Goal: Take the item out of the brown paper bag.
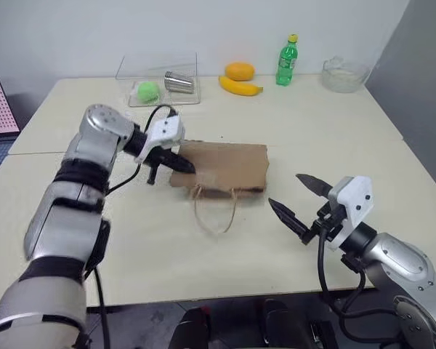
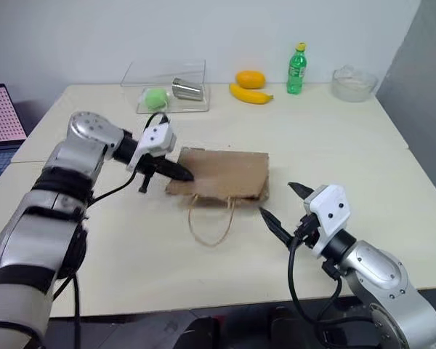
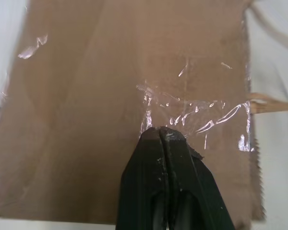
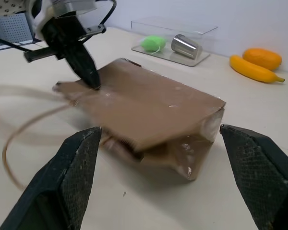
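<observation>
Brown paper bag [image 1: 225, 167] tilted up, pinched in closed left claw [image 1: 185, 166]

No text can be read: the green soda bottle [image 1: 287, 61] carries a label, but its print is too small.

Both head views look forward and down over the bench [image 1: 291, 123], sharing the brown paper bag [image 1: 221, 169] at centre. The left wrist view sits very close above the bag's taped face. The right wrist view faces the bag from somewhat above the bench, toward 11 o'clock.
</observation>
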Controlling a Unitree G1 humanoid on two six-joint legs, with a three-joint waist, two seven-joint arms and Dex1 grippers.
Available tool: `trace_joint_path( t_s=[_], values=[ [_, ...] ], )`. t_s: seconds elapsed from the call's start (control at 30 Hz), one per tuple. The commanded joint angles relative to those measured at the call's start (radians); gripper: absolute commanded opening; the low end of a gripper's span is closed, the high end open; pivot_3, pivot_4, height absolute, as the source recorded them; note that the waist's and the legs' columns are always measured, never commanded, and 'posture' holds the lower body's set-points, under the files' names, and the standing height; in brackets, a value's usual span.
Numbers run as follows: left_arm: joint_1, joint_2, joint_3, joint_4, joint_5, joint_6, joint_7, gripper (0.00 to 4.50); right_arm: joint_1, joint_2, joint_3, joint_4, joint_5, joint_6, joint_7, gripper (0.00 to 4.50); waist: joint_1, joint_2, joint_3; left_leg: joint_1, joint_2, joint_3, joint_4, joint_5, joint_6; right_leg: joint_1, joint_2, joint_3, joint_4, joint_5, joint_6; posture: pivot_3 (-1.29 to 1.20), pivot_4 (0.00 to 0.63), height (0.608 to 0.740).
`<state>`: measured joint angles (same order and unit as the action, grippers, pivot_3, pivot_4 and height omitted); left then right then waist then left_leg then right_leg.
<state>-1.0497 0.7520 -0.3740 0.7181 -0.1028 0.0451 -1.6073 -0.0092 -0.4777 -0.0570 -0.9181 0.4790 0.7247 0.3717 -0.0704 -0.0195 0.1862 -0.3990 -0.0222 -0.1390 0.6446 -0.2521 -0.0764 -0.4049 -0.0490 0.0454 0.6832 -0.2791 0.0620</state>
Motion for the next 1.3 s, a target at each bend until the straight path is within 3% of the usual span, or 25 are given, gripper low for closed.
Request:
trace_joint_path(
  t_s=[0.03, 0.2, 0.3, 0.43, 0.53, 0.73, 0.97, 1.3],
  values=[
    [0.105, 0.114, -0.045, -0.307, -0.153, 0.148, -0.007, 0.02, 0.003, -0.015, -0.008, -0.071, 0.021, -0.021, 0.006, 4.17, -0.002, 0.0, 0.0, 0.0, 0.0, 0.0, 0.0, 0.0, 0.0, 0.0, 0.0, 0.0, 0.0, 0.0, 0.0, 0.0, 0.15, 0.74],
    [0.193, 0.138, 0.061, -0.468, -0.167, 0.2, 0.036, 0.02, 0.026, -0.048, 0.003, -0.073, 0.033, -0.029, 0.03, 4.17, 0.011, 0.0, 0.0, 0.0, -0.001, 0.0, 0.001, 0.0, 0.0, 0.001, 0.0, -0.001, 0.0, 0.0, 0.0, 0.0, 0.15, 0.74],
    [0.225, 0.154, 0.133, -0.545, -0.15, 0.107, 0.089, 0.52, 0.072, -0.085, 0.007, -0.087, 0.049, -0.028, 0.069, 4.17, 0.014, 0.0, 0.0, 0.0, -0.001, 0.0, 0.001, 0.0, 0.0, 0.001, 0.0, -0.001, 0.0, 0.0, 0.0, 0.0, 0.15, 0.74],
    [0.314, 0.18, 0.199, -0.667, -0.171, 0.007, 0.075, 1.75, 0.107, -0.124, 0.021, -0.094, 0.08, -0.027, 0.104, 4.17, 0.011, 0.0, 0.0, 0.001, 0.0, 0.001, 0.0, 0.0, 0.0, 0.001, 0.0, 0.0, 0.0, 0.0, 0.0, 0.0, 0.15, 0.74],
    [0.48, 0.212, 0.232, -0.786, -0.213, -0.075, 0.024, 2.62, 0.126, -0.161, 0.059, -0.092, 0.105, -0.015, 0.145, 4.17, 0.007, 0.001, -0.001, 0.002, 0.001, 0.003, 0.0, 0.0, 0.0, 0.001, 0.0, 0.001, 0.0, 0.0, 0.0, 0.0, 0.15, 0.74],
    [0.645, 0.204, 0.285, -0.744, -0.181, -0.317, 0.033, 2.62, 0.16, -0.216, 0.097, -0.106, 0.133, -0.015, 0.179, 4.17, 0.019, 0.0, -0.001, 0.002, 0.001, 0.002, 0.001, 0.0, 0.0, 0.002, 0.001, 0.001, -0.001, 0.0, 0.0, 0.0, 0.15, 0.74],
    [0.649, 0.114, 0.257, -0.514, -0.117, -0.684, 0.05, 2.62, 0.163, -0.236, 0.132, -0.105, 0.136, -0.019, 0.175, 4.17, 0.027, 0.0, -0.002, 0.006, 0.0, 0.002, 0.001, 0.0, 0.0, 0.007, 0.0, 0.0, -0.003, 0.0, 0.0, 0.0, 0.15, 0.74],
    [0.675, 0.015, 0.205, -0.448, -0.1, -0.763, 0.129, 2.62, 0.151, -0.241, 0.139, -0.128, 0.16, 0.008, 0.13, 4.17, 0.028, 0.0, -0.002, 0.008, 0.0, 0.001, 0.0, 0.0, 0.001, 0.01, 0.0, 0.0, -0.003, 0.0, 0.0, 0.0, 0.15, 0.74]
  ],
)
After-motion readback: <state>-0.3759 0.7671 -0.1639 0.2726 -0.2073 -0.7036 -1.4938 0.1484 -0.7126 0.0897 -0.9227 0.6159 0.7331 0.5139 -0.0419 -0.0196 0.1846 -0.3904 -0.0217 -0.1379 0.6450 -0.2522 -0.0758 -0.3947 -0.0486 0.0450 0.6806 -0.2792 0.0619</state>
